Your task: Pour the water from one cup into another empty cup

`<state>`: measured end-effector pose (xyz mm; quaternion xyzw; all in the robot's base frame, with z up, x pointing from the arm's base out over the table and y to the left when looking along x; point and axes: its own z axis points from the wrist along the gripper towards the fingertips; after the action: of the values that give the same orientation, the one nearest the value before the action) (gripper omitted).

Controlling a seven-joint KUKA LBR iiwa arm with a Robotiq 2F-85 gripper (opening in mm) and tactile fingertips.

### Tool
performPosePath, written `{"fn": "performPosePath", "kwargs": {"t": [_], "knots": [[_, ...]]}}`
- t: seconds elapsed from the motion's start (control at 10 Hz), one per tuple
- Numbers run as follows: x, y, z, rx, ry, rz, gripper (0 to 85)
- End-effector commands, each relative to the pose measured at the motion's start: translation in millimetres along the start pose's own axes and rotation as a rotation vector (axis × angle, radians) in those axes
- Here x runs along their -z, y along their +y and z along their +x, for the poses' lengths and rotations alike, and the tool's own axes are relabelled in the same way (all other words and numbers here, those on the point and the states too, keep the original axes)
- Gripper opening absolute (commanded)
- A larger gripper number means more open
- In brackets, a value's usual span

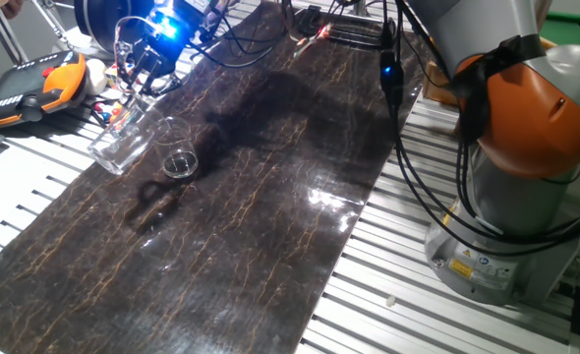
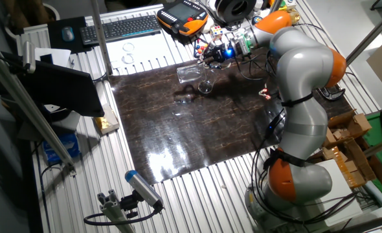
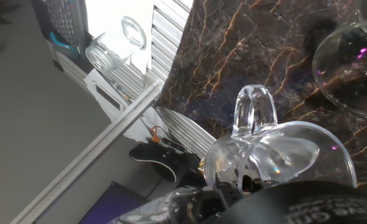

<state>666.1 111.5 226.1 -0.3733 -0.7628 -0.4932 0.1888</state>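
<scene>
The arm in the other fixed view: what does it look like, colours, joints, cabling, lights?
The arm has rounded silver-grey segments with orange bands at the joints, on a grey base bearing a warning label. Black cables hang alongside it. Near the claw, a blue light glows among bundled wires. The claw's own fingers are dark and grip the end of the tipped glass.

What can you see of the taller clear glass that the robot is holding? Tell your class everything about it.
The taller glass is clear and see-through, narrow, with a loop handle on its side. It is off the table, held at one end by the gripper and tipped steeply, almost on its side. It hangs beside and above the shorter glass, which stands upright on the dark marbled mat. Whether the two glasses touch cannot be told. Any water in it is too faint to see.
</scene>
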Motion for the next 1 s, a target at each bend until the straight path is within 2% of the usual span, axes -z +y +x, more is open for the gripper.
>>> {"fn": "performPosePath", "kwargs": {"t": [0.0,0.9], "knots": [[-0.2,-0.2,0.1,-0.004,0.003,-0.006,0.7],[2.7,-0.1,0.1,-0.014,0.027,-0.034,0.7]]}}
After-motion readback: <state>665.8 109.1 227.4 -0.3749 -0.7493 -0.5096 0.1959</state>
